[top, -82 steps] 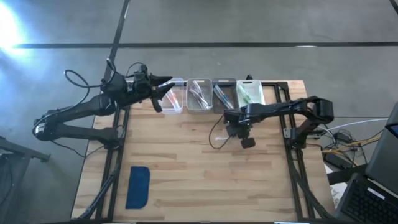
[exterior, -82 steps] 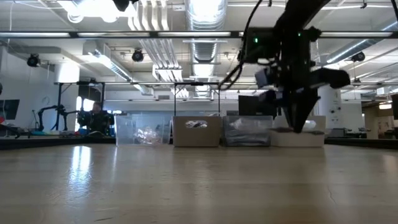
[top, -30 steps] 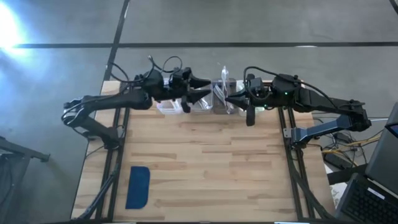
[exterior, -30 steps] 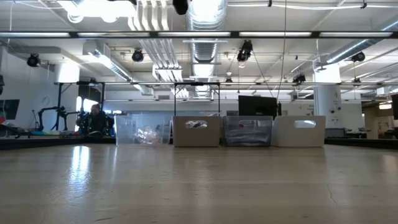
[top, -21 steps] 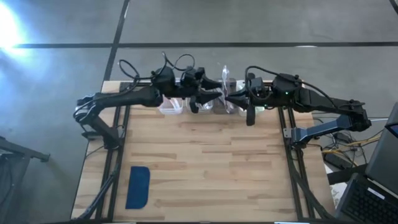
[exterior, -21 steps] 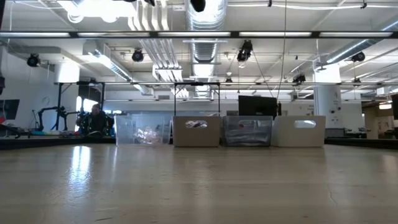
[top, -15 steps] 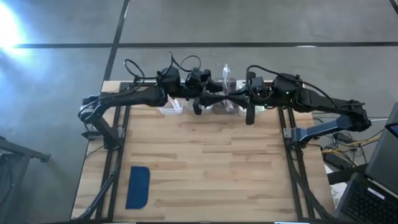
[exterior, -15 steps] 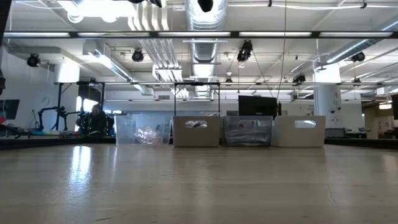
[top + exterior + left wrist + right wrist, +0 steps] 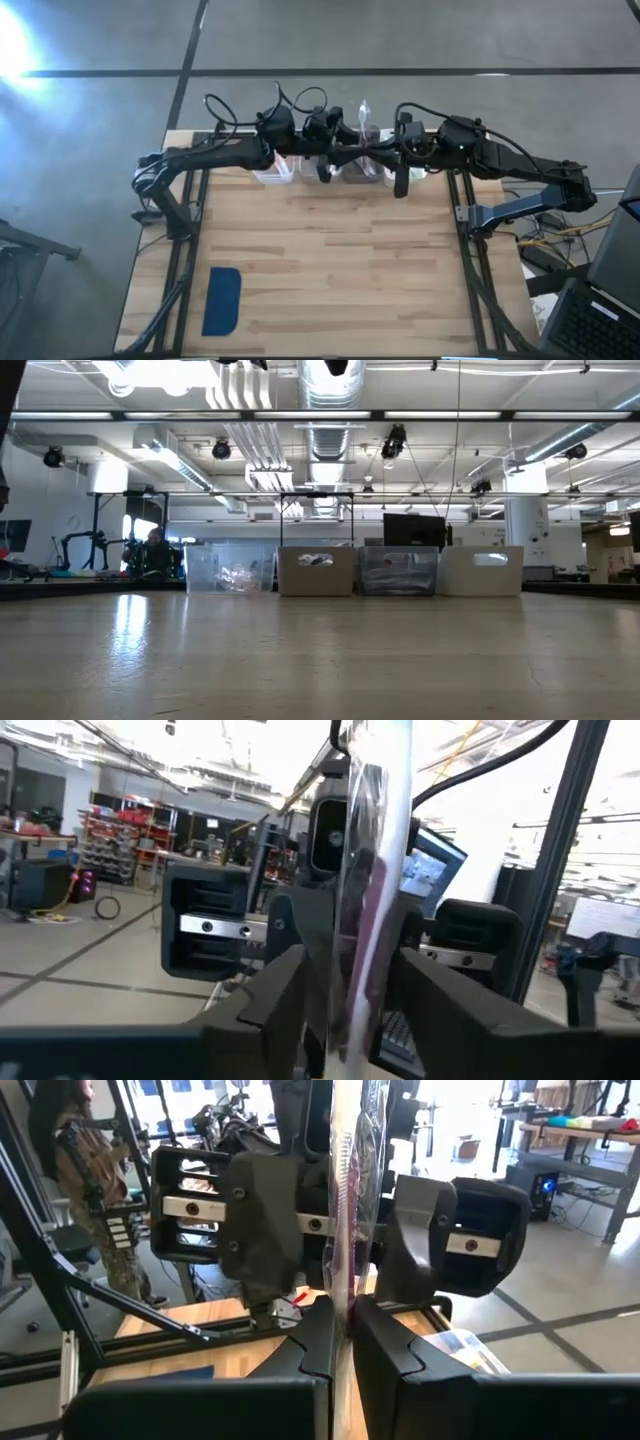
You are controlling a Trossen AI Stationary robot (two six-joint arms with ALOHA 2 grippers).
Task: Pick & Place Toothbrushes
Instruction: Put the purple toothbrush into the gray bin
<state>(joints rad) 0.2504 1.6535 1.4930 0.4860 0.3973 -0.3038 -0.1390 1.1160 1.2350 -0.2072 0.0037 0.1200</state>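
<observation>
Your wood table point(image 9: 330, 260) carries four bins point(image 9: 318, 571) at its far edge, workshop beyond. Above them, your right gripper point(image 9: 340, 1325) pinches a wrapped toothbrush point(image 9: 350, 1190) upright; your left gripper point(image 9: 340, 990) straddles it, jaws spread.

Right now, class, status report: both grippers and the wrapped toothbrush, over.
Right gripper shut on clear-wrapped pink toothbrush, held upright above bins. Left gripper straddling it, not clamped. Nothing in the way.
</observation>
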